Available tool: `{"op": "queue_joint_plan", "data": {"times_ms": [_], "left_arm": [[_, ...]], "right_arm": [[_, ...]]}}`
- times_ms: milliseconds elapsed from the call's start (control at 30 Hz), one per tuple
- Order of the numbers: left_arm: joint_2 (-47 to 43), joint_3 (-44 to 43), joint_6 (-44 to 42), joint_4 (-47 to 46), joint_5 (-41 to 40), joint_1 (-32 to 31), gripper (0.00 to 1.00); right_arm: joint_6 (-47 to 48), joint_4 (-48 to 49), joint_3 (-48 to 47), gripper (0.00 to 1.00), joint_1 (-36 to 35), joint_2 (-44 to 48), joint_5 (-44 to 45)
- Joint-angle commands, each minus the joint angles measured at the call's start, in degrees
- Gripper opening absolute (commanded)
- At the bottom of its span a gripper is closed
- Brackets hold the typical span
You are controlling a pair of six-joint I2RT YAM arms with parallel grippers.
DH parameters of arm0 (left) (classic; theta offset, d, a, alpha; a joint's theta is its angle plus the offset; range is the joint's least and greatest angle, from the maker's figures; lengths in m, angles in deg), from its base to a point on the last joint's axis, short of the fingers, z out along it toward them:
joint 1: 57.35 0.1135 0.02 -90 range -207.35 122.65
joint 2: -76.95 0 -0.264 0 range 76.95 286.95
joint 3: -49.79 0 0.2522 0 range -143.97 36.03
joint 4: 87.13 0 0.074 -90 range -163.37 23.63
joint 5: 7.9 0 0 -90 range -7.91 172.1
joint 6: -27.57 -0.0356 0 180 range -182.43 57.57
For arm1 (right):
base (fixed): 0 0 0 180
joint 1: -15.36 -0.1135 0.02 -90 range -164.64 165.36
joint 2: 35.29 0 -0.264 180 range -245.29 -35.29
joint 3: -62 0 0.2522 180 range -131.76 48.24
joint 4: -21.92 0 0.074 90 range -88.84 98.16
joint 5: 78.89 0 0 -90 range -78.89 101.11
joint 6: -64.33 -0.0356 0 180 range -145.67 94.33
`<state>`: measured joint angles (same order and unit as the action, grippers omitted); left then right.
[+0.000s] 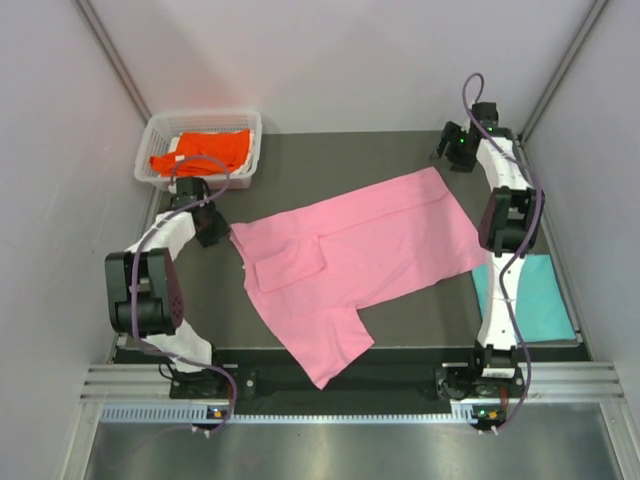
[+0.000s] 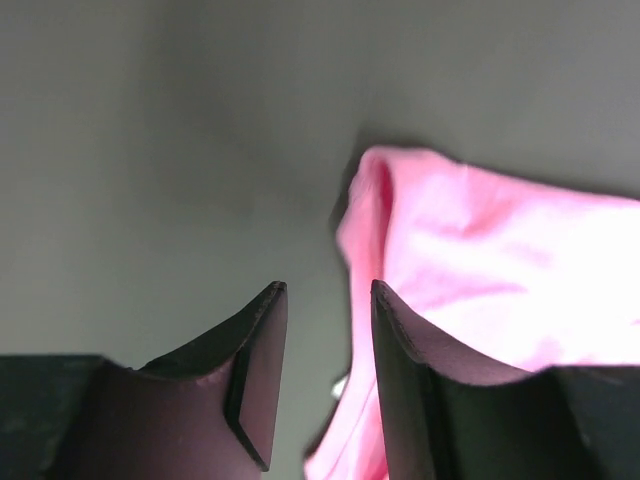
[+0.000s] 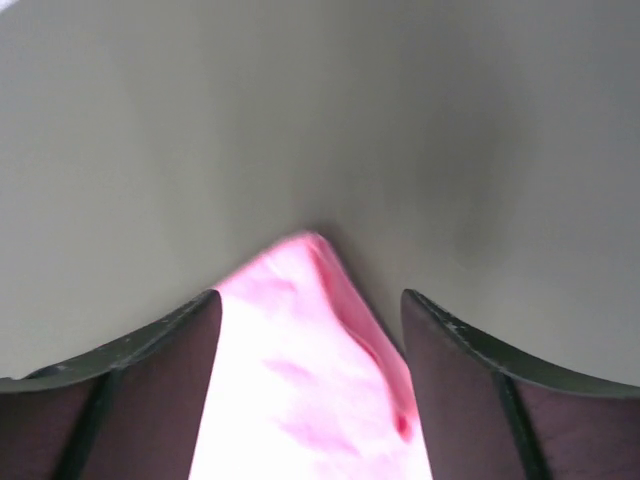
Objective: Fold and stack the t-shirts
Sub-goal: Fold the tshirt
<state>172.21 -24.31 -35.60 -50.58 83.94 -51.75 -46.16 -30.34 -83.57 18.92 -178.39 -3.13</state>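
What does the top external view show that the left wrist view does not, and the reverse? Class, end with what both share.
Top external only: the orange t-shirt in the white basket, the teal t-shirt beside the right arm, the right gripper, and the whole outline of the pink t-shirt. Left wrist only: the open gap between the fingers of the left gripper, close up. Both: the pink t-shirt's edge, the dark table and the left gripper beside that edge.

1. Pink t-shirt (image 1: 350, 255) spreads across the table's (image 1: 340, 160) middle.
2. White mesh basket (image 1: 160, 172) blocks the far-left corner.
3. Bare table runs along the far edge, right of the basket.
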Motion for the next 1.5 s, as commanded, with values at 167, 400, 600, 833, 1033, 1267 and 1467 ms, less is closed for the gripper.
{"op": "queue_joint_plan", "data": {"times_ms": [167, 400, 600, 833, 1033, 1267, 1467], "left_arm": [[-22.6, 2.9, 0.0, 16.0, 0.6, -0.2, 0.47], [-35.3, 17.3, 9.1, 9.0, 21.0, -2.2, 0.49], [-35.2, 22.9, 10.9, 3.5, 24.4, -4.2, 0.49], [-31.6, 24.6, 11.5, 3.2, 22.3, -5.1, 0.48], [-26.8, 24.7, 9.9, 3.1, 21.5, -5.1, 0.41], [-22.8, 24.2, 9.3, 1.1, 21.7, -5.1, 0.45], [-19.3, 23.5, 8.8, 0.2, 21.7, -5.1, 0.44]], "right_arm": [[-0.2, -11.3, 12.5, 0.75, -2.0, 22.8, 8.8], [-3.9, -1.2, 41.2, 0.72, -19.9, 40.1, -1.0], [-11.6, 19.0, 61.4, 0.48, -32.9, 47.2, -11.8], [-14.0, 22.9, 63.5, 0.48, -37.7, 40.5, -16.0], [-14.2, 23.1, 59.2, 0.30, -39.5, 35.2, -18.8], [-13.6, 22.1, 57.1, 0.40, -41.3, 31.3, -18.1], [-12.4, 20.8, 55.7, 0.39, -41.6, 29.2, -17.4]]}}
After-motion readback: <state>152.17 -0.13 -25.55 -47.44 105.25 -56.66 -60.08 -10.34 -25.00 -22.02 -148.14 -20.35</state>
